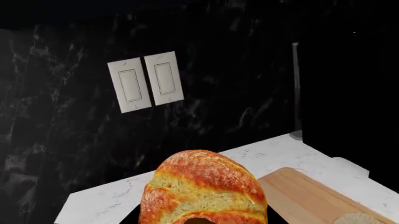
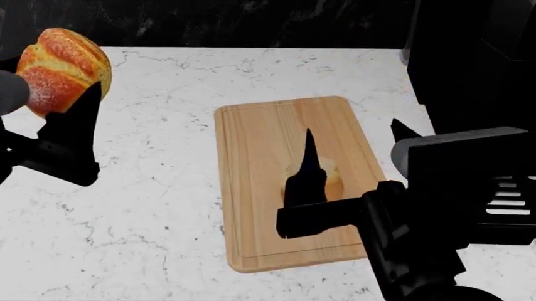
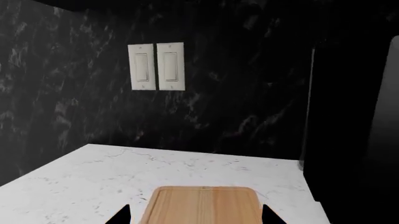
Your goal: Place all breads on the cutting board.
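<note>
The step in hand looks like the carry of the second bread: the round roll [image 2: 64, 68] is held up in the left pincer [image 2: 59, 94], well above the white marble bench [image 2: 150, 207] and off to the left of the cutting board [image 2: 289, 182]. In the left wrist view the roll [image 1: 203, 191] fills the lower frame, its scored, speckled crust close against the camera, with the board's edge [image 1: 305, 196] just beyond it; the pincer is clamped on the roll, though its fingers are mostly hidden behind the bread. The loaf chunk [image 2: 333, 179] already lies on the board near its middle, partly covered by the right arm. The right pincer [image 2: 305, 182] hangs over that chunk; its two dark tips show at the bottom of the right wrist view, spread apart with nothing between them, so it reads as open and empty. The next move, I judge, calls for swinging the left arm rightward over a bare part of the board, clear of the chunk and the right arm, then lowering before letting go.
</note>
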